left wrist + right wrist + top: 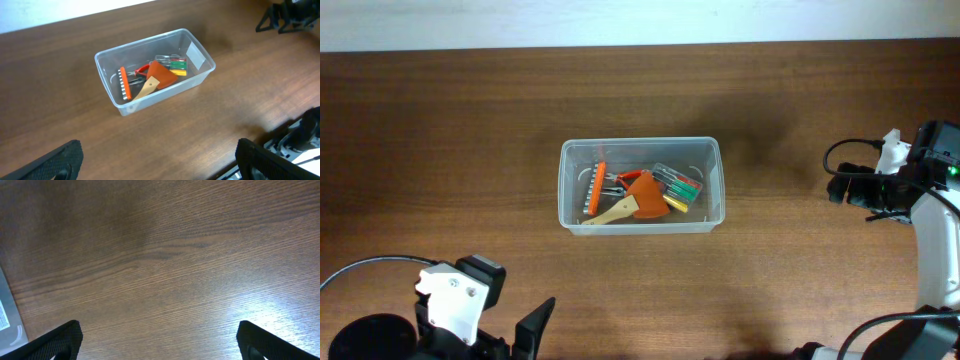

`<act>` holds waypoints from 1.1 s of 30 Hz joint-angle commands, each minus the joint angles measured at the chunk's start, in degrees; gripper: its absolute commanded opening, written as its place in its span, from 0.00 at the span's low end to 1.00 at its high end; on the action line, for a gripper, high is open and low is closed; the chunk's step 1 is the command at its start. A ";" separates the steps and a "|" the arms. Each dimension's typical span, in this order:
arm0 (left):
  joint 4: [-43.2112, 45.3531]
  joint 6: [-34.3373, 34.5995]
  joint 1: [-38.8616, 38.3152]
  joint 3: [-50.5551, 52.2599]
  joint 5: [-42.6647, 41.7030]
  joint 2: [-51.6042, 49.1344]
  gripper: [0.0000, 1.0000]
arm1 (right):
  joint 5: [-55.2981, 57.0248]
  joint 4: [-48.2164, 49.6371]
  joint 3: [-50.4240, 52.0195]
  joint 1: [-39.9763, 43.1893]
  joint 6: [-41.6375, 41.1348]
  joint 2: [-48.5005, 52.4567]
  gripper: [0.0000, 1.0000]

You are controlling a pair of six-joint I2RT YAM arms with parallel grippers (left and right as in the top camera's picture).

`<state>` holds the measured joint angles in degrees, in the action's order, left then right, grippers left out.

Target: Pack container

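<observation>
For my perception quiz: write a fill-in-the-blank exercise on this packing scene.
The scraper lies ____ the clear container.
The scraper's handle is wooden and its blade is ____.
The left gripper and the right gripper each hold ____.
Missing words: inside; orange; nothing.

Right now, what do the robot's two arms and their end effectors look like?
The left arm and right arm are black with white housings. The left end effector and right end effector have dark, textured, wedge-shaped fingers. A black cable loops beside each arm, and a green light glows on the right one.
</observation>
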<state>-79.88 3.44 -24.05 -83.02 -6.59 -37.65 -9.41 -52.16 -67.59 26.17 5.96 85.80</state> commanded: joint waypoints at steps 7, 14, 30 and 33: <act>5.16 -15.78 -0.28 3.56 0.94 0.28 0.99 | -0.50 0.15 0.11 0.15 -0.46 -0.07 0.99; 17.73 -15.76 4.74 14.69 1.49 2.32 0.99 | -0.50 0.17 0.11 0.15 -0.44 -0.07 0.99; 53.59 -15.78 17.00 55.52 4.57 25.05 0.99 | -0.50 0.17 0.11 0.15 -0.46 -0.07 0.99; 58.36 -15.78 17.99 60.70 4.72 28.55 0.99 | -0.50 0.17 0.11 0.15 -0.46 -0.07 0.99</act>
<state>-24.88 -11.57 -7.22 -27.33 -3.25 -12.84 -9.41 -52.16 -67.59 26.17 5.98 85.80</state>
